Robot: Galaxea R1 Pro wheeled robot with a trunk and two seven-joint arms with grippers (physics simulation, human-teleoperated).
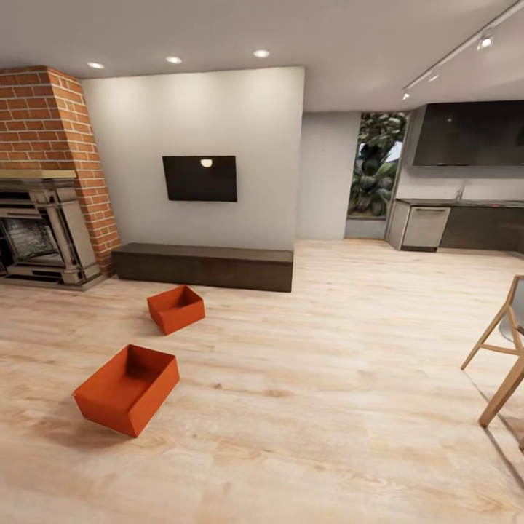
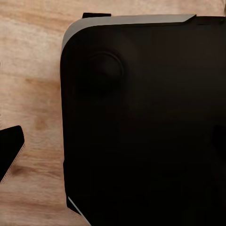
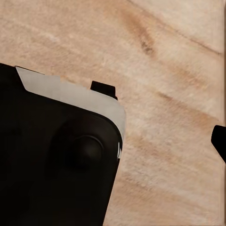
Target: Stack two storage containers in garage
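Observation:
Two orange-red open-top storage containers sit on the living room's light wood plank floor in the head view. The nearer one lies left of centre, turned at an angle. The farther one rests in front of a low dark bench. Both are empty and apart from each other. My left gripper hangs over my own black base, with one dark fingertip at the frame's edge. My right gripper also points down at base and planks, with a fingertip at the edge. Neither holds anything. The garage is out of view.
A brick chimney with a dark fireplace stands at the left. The low dark bench runs under a wall TV. A wooden chair is at the right edge, and kitchen cabinets are at the back right.

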